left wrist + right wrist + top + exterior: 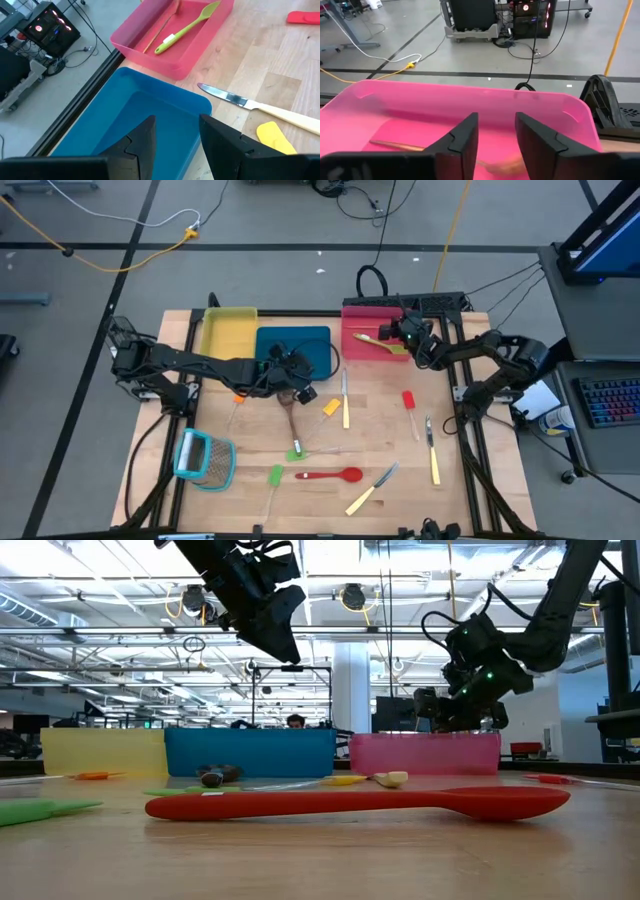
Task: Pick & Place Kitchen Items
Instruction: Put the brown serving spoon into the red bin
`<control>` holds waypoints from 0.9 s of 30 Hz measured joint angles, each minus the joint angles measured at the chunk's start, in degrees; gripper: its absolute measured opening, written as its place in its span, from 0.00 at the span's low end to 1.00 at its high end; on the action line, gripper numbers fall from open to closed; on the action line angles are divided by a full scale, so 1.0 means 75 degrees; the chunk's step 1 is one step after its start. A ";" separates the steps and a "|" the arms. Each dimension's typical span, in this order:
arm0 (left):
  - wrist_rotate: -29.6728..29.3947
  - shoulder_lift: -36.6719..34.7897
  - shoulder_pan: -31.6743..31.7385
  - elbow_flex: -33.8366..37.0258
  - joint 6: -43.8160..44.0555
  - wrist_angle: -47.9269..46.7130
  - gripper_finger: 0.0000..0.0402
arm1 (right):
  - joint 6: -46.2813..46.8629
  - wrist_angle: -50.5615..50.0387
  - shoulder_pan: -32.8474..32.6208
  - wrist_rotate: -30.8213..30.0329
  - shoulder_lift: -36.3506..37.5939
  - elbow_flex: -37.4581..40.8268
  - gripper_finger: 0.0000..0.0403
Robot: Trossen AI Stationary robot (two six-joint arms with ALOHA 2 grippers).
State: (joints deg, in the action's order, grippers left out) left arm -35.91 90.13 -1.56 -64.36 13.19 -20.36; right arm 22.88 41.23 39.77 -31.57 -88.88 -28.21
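Three trays line the far edge: yellow [228,330], blue [300,345], pink [365,340]. The left gripper [175,135] hovers over the blue tray's near edge, fingers narrowly parted, empty. Two knives [345,400] point away from the front edge; the red spoon [328,475] lies crosswise. The right gripper [495,132], narrowly parted and empty, hangs over the pink tray, where a green spoon [187,27] lies diagonally.

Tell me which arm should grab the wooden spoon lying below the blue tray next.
Left, likely. The left gripper hangs open just above the wooden spoon, while the right gripper is over the pink tray.
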 joint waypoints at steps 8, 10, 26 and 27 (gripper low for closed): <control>0.0940 0.0000 -0.0003 0.0000 0.0142 -0.0057 0.38 | -0.0031 0.0022 -0.0011 0.0043 0.0001 0.0000 0.34; 0.1158 0.0000 -0.0006 0.0000 0.0198 -0.0074 0.38 | -0.0172 0.0175 -0.0053 0.0196 0.0000 0.0000 0.34; 0.2217 0.0000 -0.0524 0.0583 0.3926 -0.1296 0.38 | -0.2233 0.2936 -0.1171 0.2864 0.0009 0.0000 0.34; 0.2313 0.0000 -0.0577 0.0696 0.4249 -0.1258 0.38 | -0.2234 0.2930 -0.1233 0.2918 0.0009 0.0000 0.34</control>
State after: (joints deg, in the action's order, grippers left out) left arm -18.57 90.13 -5.89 -59.14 45.06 -29.79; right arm 6.13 63.21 30.52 -9.69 -88.82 -28.21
